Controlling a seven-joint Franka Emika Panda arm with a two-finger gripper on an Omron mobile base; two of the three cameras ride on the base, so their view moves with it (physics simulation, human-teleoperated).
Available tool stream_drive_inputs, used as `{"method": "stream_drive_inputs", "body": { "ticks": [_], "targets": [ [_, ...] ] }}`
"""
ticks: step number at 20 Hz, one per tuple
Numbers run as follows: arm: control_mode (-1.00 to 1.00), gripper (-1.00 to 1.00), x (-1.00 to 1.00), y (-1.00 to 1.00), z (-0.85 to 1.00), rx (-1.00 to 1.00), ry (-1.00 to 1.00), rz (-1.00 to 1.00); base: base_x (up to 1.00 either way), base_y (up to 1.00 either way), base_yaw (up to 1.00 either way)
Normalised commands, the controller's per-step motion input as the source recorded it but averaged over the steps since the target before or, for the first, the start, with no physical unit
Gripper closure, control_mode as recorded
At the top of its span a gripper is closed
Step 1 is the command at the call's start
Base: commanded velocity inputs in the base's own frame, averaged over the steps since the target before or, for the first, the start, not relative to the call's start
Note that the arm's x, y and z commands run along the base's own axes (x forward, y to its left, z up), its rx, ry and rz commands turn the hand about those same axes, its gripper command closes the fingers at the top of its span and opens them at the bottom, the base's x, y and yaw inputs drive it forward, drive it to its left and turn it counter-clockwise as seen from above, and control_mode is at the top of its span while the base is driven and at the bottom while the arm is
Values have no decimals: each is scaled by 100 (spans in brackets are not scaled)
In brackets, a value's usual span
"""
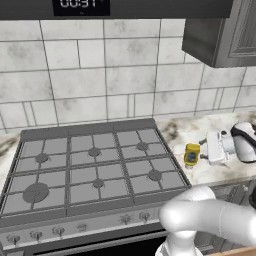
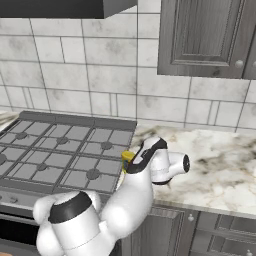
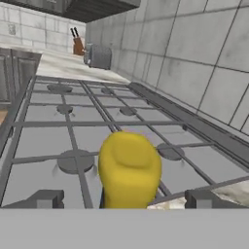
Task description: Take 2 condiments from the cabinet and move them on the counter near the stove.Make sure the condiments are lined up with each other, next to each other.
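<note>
One condiment, a squat yellow squeeze bottle [image 1: 191,154], stands upright on the marble counter [image 1: 220,172], just right of the stove [image 1: 95,167]. My gripper [image 1: 204,151] reaches in level from the right and is open. In the hand view the yellow bottle [image 3: 129,170] sits between the two fingertips [image 3: 46,199], with a gap on each side, so the gripper [image 3: 124,200] is not gripping it. From the right base view the arm hides most of the yellow bottle [image 2: 127,159]. The grey cabinet [image 2: 210,35] hangs above the counter, its doors closed.
Past the far side of the stove, a knife block [image 3: 78,44] and a metal toaster [image 3: 99,56] stand on the counter. The tiled wall [image 1: 100,80] rises behind the stove. Grey drawers [image 2: 210,230] run under the counter. Bare marble [image 2: 220,165] spreads right of the hand.
</note>
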Motion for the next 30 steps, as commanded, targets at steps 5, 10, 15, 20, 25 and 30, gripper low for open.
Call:
{"method": "stream_drive_inputs", "body": {
  "ticks": [5, 10, 15, 20, 25, 30],
  "targets": [
    [-100, -100, -43, 0, 63, -8, 0, -1, 0, 0, 0],
    [-100, -100, -47, 1, 82, -9, 0, -4, 0, 0, 0],
    [-100, -100, -58, 35, 100, -6, 0, -18, 0, 0, 0],
    [-100, -100, -66, 90, 89, -8, -13, -28, 0, 0, 0],
    [-100, -100, -88, 100, 57, -19, -25, -14, 0, 0, 0],
    [-100, -100, -63, 83, 68, -4, -14, -19, 0, 0, 0]
  ]
}}
